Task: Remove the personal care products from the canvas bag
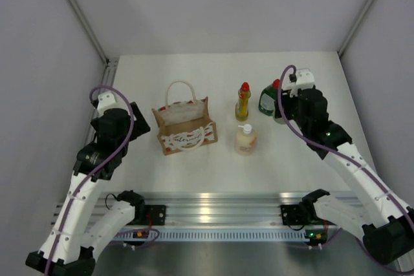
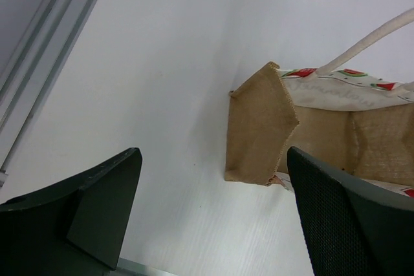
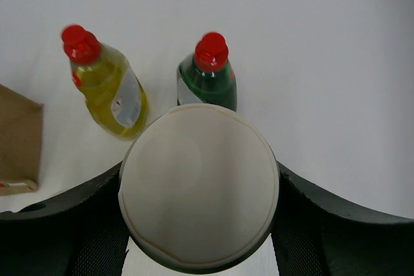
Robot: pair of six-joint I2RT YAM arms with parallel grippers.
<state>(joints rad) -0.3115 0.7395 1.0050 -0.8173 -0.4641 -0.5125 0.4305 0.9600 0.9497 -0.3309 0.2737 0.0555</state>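
As seen from overhead, bag (image 1: 186, 127) upright left of centre on the white table (image 1: 194, 75), handle up, print facing the bottom edge. To its right, out on the table: yellow bottle (image 1: 242, 103) and green bottle (image 1: 268, 99) side by side in the upper right, pump bottle (image 1: 246, 139) just below the yellow one, all upright and apart. Left gripper (image 1: 139, 121) just left of the bag. Right gripper (image 1: 284, 111) close at the green bottle's right, grip hidden from this angle.

From the left wrist: left gripper (image 2: 213, 159) spread wide, holding nothing, dark fingers (image 2: 103, 198) low at either side of the frame. Beyond them, bag (image 2: 259, 127) at centre right, tan end panel foremost, cream handle (image 2: 369, 43) running to the upper right corner. Impossible to tell whether the right-hand finger touches the bag.

From the right wrist: right gripper (image 3: 200, 218) part closed and clamped on the cylinder (image 3: 199, 185), white cap filling the lower centre, one finger against each side. Beyond it, yellow bottle (image 3: 113, 95) at upper left and green bottle (image 3: 208, 82) at upper centre, both red-capped, standing on the table. Bag (image 3: 19, 140) corner at the left edge.
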